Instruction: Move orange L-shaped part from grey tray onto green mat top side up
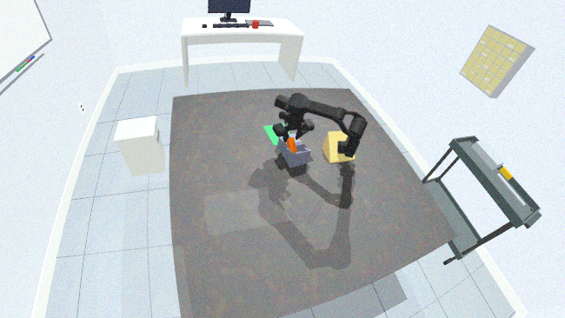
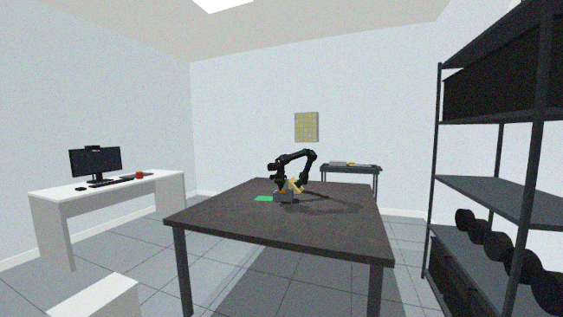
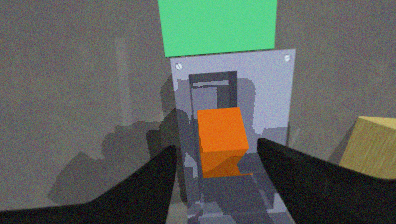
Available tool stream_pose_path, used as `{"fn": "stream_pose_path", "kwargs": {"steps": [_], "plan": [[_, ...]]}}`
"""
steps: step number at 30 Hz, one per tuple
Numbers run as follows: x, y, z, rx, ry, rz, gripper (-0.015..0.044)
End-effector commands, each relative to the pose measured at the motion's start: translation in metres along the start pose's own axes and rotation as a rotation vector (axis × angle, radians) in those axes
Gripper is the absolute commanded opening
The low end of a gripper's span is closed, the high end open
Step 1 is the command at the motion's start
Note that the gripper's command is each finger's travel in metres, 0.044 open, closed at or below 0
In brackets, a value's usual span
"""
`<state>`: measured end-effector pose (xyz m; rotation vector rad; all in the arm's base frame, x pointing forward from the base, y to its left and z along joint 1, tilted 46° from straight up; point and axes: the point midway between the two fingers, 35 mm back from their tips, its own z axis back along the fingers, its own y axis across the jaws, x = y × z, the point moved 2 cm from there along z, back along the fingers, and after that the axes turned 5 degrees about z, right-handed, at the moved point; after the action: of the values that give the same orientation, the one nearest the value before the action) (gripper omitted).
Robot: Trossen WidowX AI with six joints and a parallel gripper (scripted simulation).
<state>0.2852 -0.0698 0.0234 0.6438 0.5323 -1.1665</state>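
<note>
The orange part (image 1: pixel 291 146) (image 2: pixel 281 190) (image 3: pixel 222 131) is tipped in the pocket of the grey tray (image 1: pixel 300 162) (image 2: pixel 283 197) (image 3: pixel 270 100). Its raised end stands up out of the pocket and faces the wrist camera; its lower end is down in the pocket, mostly hidden. My gripper (image 1: pixel 290 137) (image 3: pixel 216 147) is open and points down over the tray, one finger on each side of the raised end, with gaps between in the wrist view. The green mat (image 1: pixel 271 132) (image 2: pixel 262 198) (image 3: pixel 220 25) lies just past the tray's far end, with nothing on it.
A yellow wooden block (image 1: pixel 332 149) (image 2: pixel 294 185) (image 3: pixel 374 150) with sloping sides stands beside the tray, near the arm's base. The brown table (image 1: pixel 217 152) (image 2: pixel 242 221) carries all of these. A desk, a cart and a shelf rack stand away from the table.
</note>
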Motion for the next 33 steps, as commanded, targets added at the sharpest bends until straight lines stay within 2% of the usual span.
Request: {"fn": "stream_pose_path", "kwargs": {"steps": [1, 11, 15, 26, 30, 33], "plan": [[-0.002, -0.001, -0.008, -0.002, 0.009, -0.006, 0.0280], [-0.003, -0.002, -0.020, -0.001, 0.010, -0.006, 0.0280], [-0.001, -0.001, -0.016, -0.001, 0.002, 0.001, 0.0175], [-0.001, -0.001, -0.016, -0.001, 0.002, 0.001, 0.0102], [-0.001, -0.001, -0.016, -0.001, 0.002, 0.001, 0.0000], [-0.001, -0.001, -0.016, -0.001, 0.002, 0.001, 0.0000]]}}
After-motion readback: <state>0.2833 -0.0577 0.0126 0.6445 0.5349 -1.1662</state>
